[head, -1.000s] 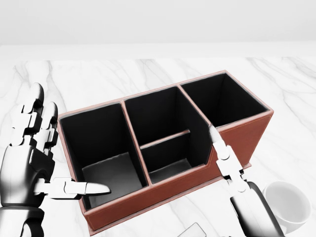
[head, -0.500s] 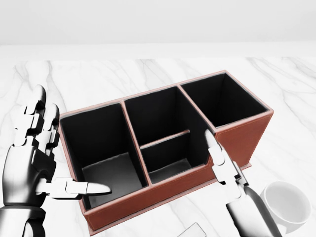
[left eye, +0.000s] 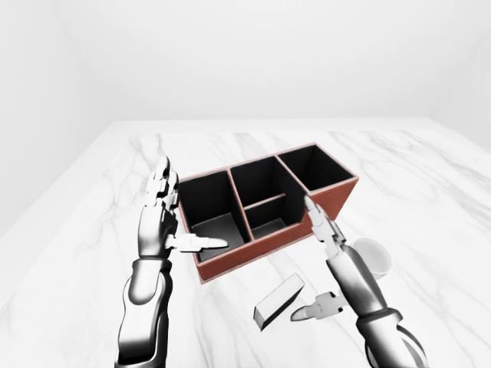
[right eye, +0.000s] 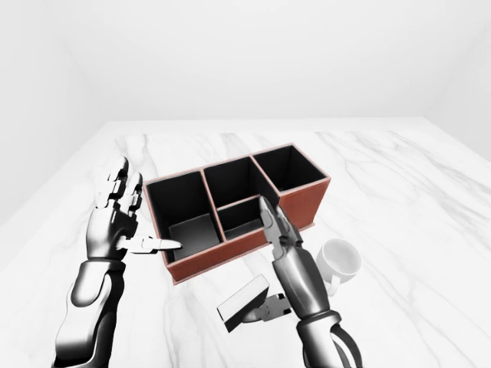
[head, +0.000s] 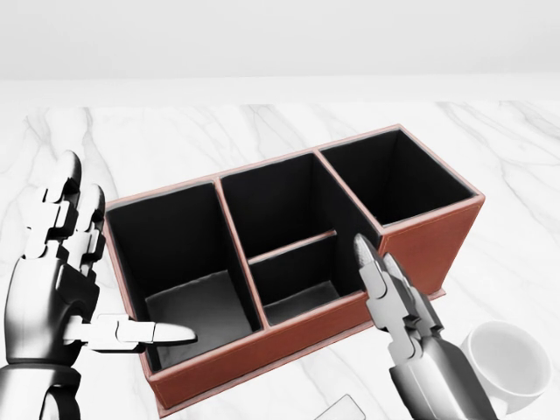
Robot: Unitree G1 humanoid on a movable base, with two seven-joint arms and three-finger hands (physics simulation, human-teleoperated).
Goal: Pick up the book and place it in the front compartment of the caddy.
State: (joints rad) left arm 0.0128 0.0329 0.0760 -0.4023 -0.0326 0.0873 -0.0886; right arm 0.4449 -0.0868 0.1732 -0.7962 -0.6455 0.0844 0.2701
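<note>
The brown caddy (left eye: 234, 263) with black compartments stands on the marble table. A grey book (left eye: 278, 300) lies flat just below it in the left-eye view. My right hand (left eye: 325, 249) is open. Its fingers point up beside the caddy's near wall, and its thumb (left eye: 313, 310) reaches toward the book's right end; I cannot tell whether they touch. My left hand (left eye: 175, 221) is open at the caddy's left end, fingers upright, thumb stretched over the left compartment. In the head view only a corner of the book (head: 343, 409) shows at the bottom edge.
A white mug (left eye: 374, 256) stands on the table right of my right forearm, close to the caddy's right part. The white marble table (left eye: 430, 192) spreads widely around, with plain white walls beyond.
In the head view my right hand has shifted left and slightly down along the caddy's near wall. The left hand, the caddy and the mug stay put.
</note>
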